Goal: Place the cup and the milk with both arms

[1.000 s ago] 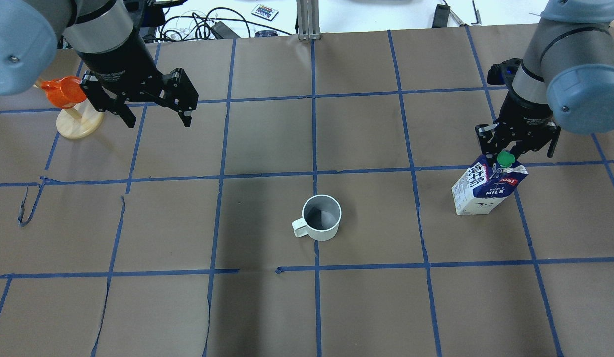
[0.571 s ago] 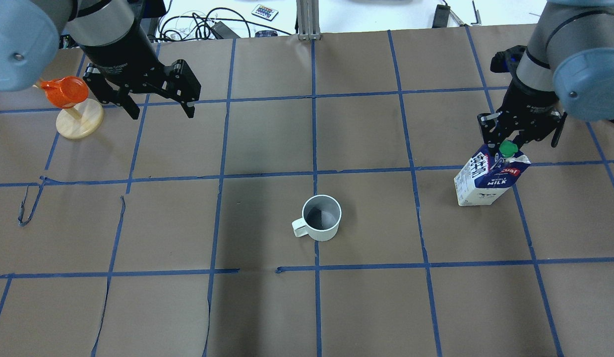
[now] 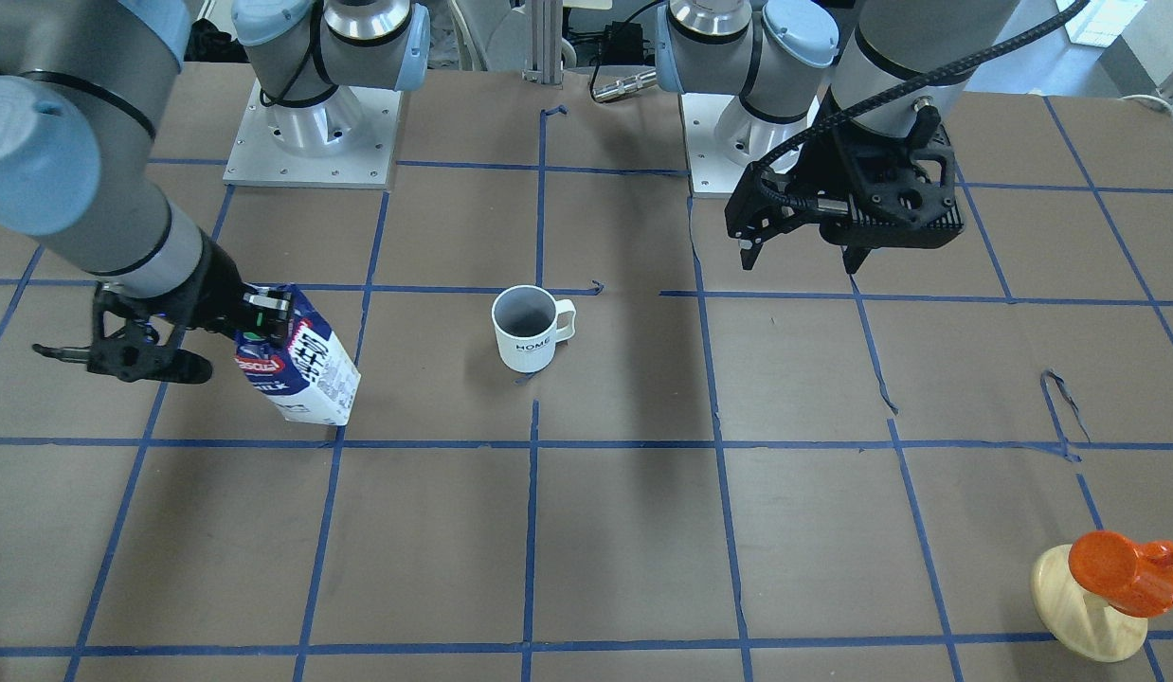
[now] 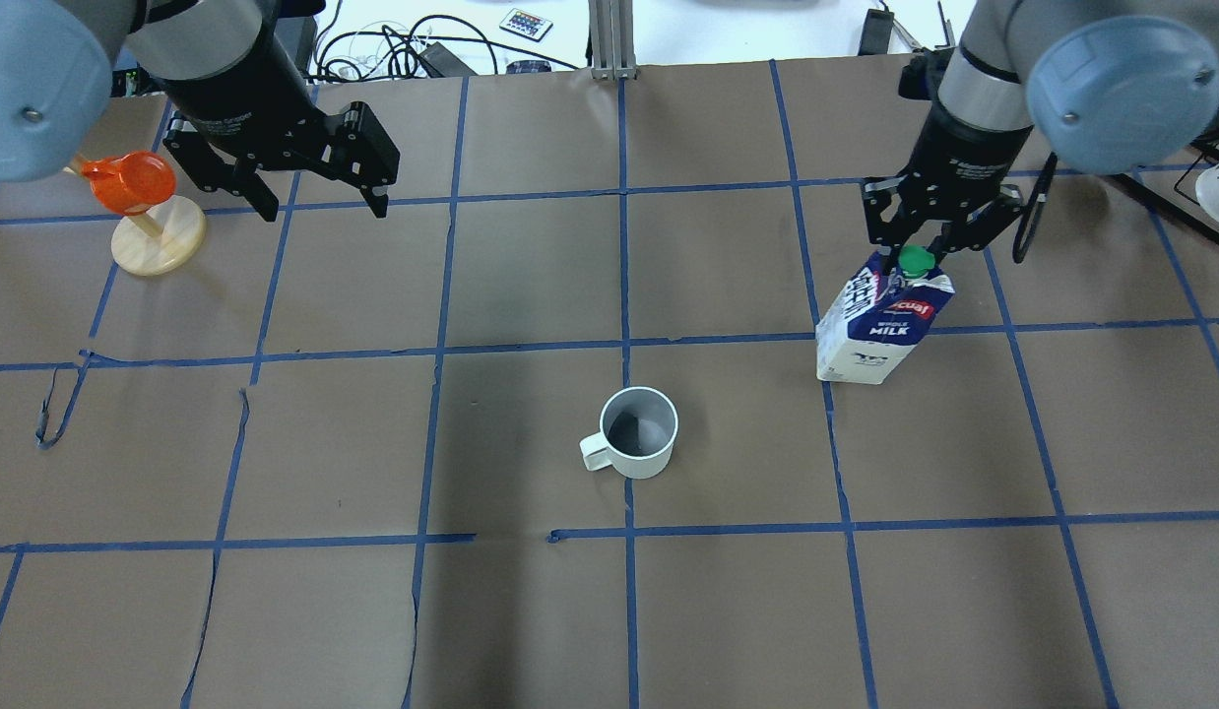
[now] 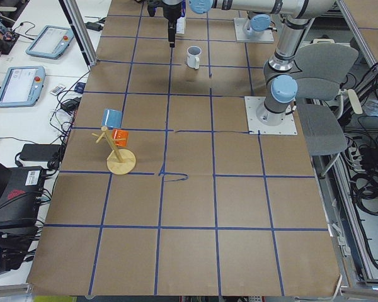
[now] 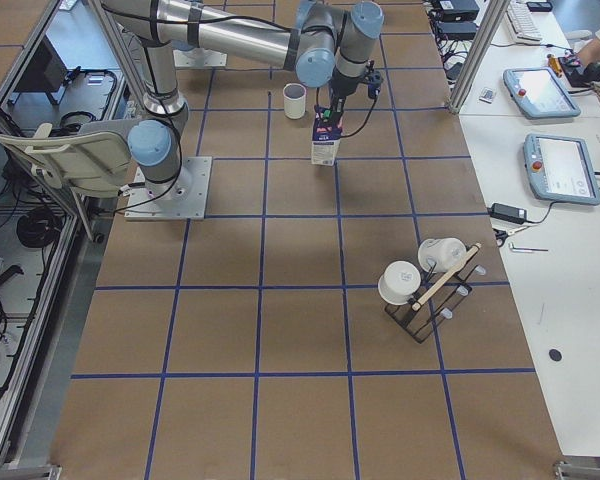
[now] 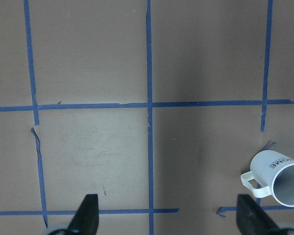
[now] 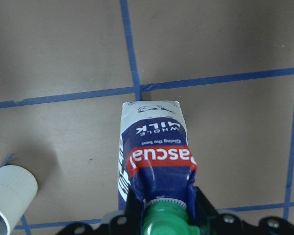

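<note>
The white cup (image 4: 637,433) stands upright at mid-table with its handle to the view's left; it also shows in the front view (image 3: 525,329) and low right in the left wrist view (image 7: 280,181). My right gripper (image 4: 915,258) is shut on the gable top of the blue and white milk carton (image 4: 880,330), by its green cap. The milk (image 3: 302,365) hangs tilted, right of the cup, and shows at the lower middle of the right wrist view (image 8: 154,152). My left gripper (image 4: 324,209) is open and empty, high over the far left, well away from the cup.
An orange cup on a wooden stand (image 4: 137,187) sits far left, close to my left arm. A rack with white mugs (image 6: 425,285) stands toward the table's right end. Brown paper with a blue tape grid covers the table (image 4: 531,611).
My right gripper has carried the milk to the view's left and a little farther back, closer to the cup. My left gripper has shifted slightly back. The cup has not moved.
</note>
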